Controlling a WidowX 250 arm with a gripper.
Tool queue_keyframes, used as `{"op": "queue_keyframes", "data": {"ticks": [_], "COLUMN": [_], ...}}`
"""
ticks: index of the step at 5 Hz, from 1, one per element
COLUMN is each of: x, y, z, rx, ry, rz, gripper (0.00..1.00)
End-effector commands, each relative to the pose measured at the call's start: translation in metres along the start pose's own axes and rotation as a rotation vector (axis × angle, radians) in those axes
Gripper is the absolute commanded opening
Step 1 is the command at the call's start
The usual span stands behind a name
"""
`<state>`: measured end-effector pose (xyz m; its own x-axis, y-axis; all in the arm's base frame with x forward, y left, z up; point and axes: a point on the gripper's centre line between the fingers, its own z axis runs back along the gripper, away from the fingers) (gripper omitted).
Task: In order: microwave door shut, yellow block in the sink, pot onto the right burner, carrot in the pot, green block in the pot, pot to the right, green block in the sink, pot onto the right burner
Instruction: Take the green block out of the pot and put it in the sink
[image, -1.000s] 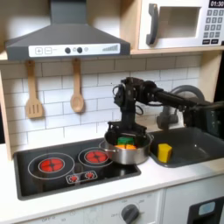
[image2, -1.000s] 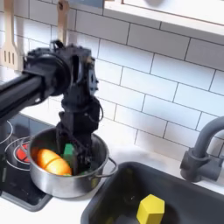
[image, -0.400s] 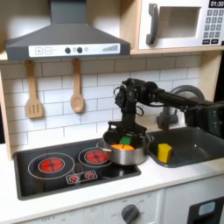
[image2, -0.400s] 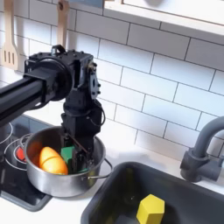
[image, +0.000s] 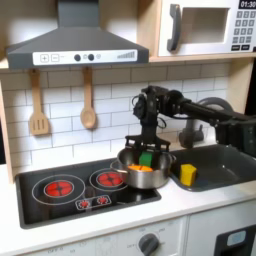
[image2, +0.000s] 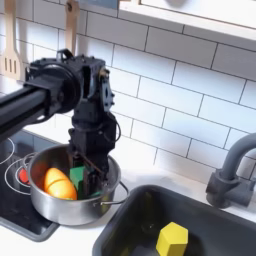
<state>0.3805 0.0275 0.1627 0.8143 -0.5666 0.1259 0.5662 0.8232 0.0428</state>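
The steel pot (image: 128, 172) (image2: 40, 205) stands at the stove's right end, beside the sink (image: 225, 165) (image2: 215, 225). Inside it lie the orange carrot (image: 147, 169) (image2: 57, 182) and the green block (image: 146, 158) (image2: 78, 178). My gripper (image: 146, 153) (image2: 80, 176) reaches straight down into the pot and is shut on the green block, which sits low, near the rim. The yellow block (image: 187, 174) (image2: 172, 240) rests in the sink. At the top right in the first exterior view, the microwave door (image: 200, 28) is shut.
The right burner (image: 106, 179) glows red just left of the pot in the first exterior view, with the left burner (image: 62, 186) beyond it. A faucet (image2: 232, 165) arches behind the sink. A wooden spatula (image: 38, 105) and spoon (image: 88, 100) hang on the tiled wall under the hood.
The pot has slid a little to the left in the second exterior view, with my gripper inside it. The green block stays between the fingers; the yellow block has not moved.
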Motion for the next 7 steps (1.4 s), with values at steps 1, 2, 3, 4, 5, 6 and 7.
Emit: {"op": "queue_keyframes", "data": {"ticks": [1,2,3,4,5,6,7], "x": [-0.001,0.006,0.015,0.022,0.022,0.020,0.025], "y": [-0.009,-0.020,-0.048,-0.083,-0.108,-0.132,-0.140], "z": [0.045,0.062,0.064,0.070,0.058,0.038,0.015], "rx": [0.001,-0.013,-0.069,-0.095,-0.101,-0.099,-0.089], "ry": [0.001,-0.024,-0.028,-0.041,-0.003,0.028,0.064], "rz": [-0.024,-0.053,-0.138,-0.215,-0.270,-0.291,-0.278], "gripper": [0.00,0.00,0.00,0.00,0.00,0.00,0.00]}}
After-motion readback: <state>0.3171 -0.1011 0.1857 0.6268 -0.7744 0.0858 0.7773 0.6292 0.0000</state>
